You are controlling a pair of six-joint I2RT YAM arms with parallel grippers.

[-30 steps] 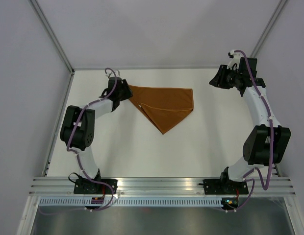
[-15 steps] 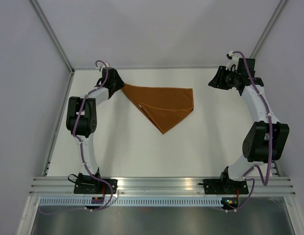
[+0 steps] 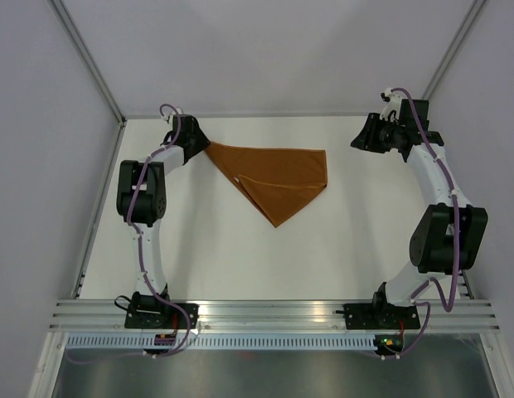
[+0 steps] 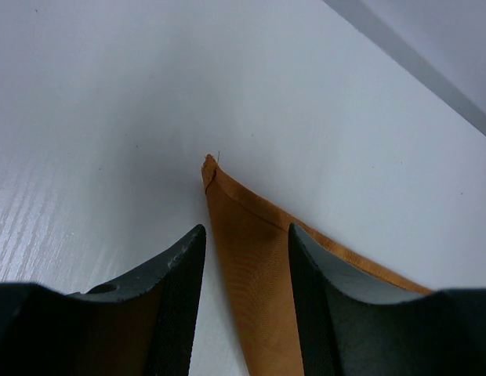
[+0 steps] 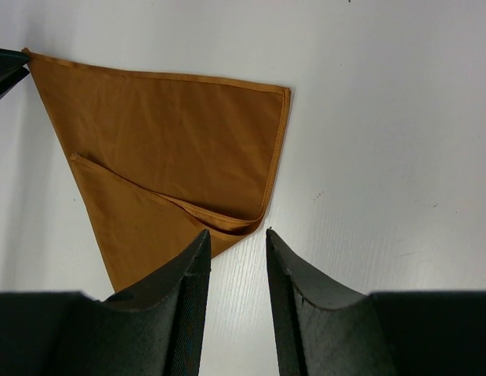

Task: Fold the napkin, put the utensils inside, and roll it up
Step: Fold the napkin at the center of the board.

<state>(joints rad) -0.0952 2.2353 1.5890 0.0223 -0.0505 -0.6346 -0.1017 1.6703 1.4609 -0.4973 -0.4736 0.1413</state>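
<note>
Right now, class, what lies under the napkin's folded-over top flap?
Only more napkin shows beneath the flap, and it lies flat on the white table. Nothing else shows; anything tucked between the layers would be hidden.

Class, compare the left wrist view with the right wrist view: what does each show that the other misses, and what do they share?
Only the left wrist view: a close look at the napkin corner tip lying just beyond the fingertips of the left gripper.
Only the right wrist view: the right gripper and the whole napkin with its folded-over flap.
Both: the napkin, the white table, and the left gripper, though it is only a dark tip in the right wrist view.
</note>
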